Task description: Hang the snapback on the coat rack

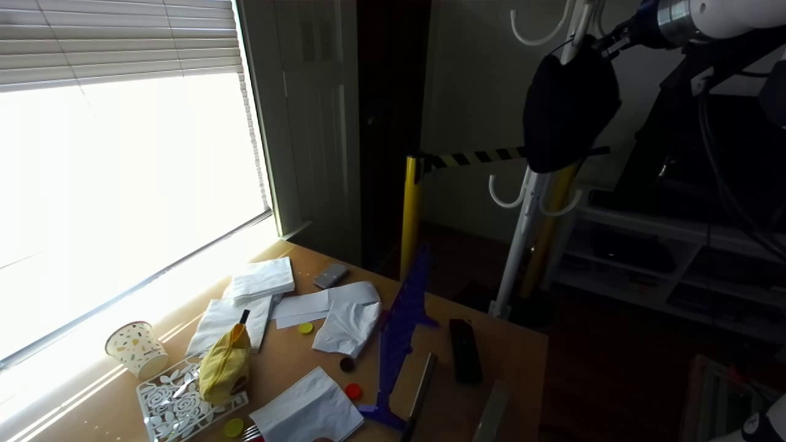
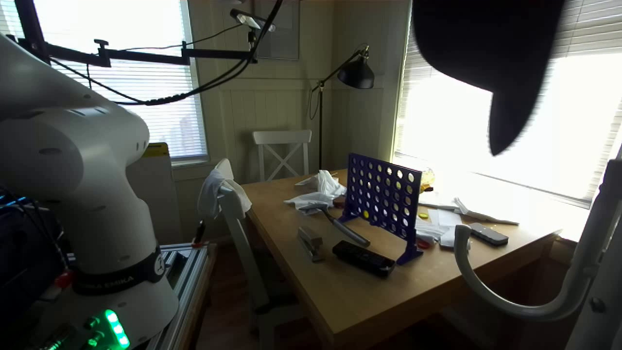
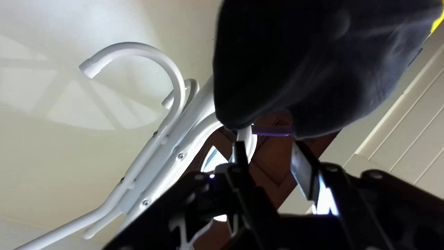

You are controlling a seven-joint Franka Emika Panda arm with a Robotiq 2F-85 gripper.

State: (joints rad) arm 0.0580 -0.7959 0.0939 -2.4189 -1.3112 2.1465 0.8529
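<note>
Near me on the wooden surface [image 2: 359, 296] sit a black remote [image 2: 363, 258] and, left of it, a stapler [image 2: 310, 240], with a purple Connect Four grid [image 2: 384, 197] just beyond; farther off, a black floor lamp [image 2: 357, 74] stands right of a white chair [image 2: 282, 137].

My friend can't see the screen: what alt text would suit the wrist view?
A dark cap takes up much of the upper right, partly hiding a white coat rack with curved hooks. At the bottom, a robot's black hand points up toward the cap, open. Whether a hook holds the cap is hard to tell.
</note>
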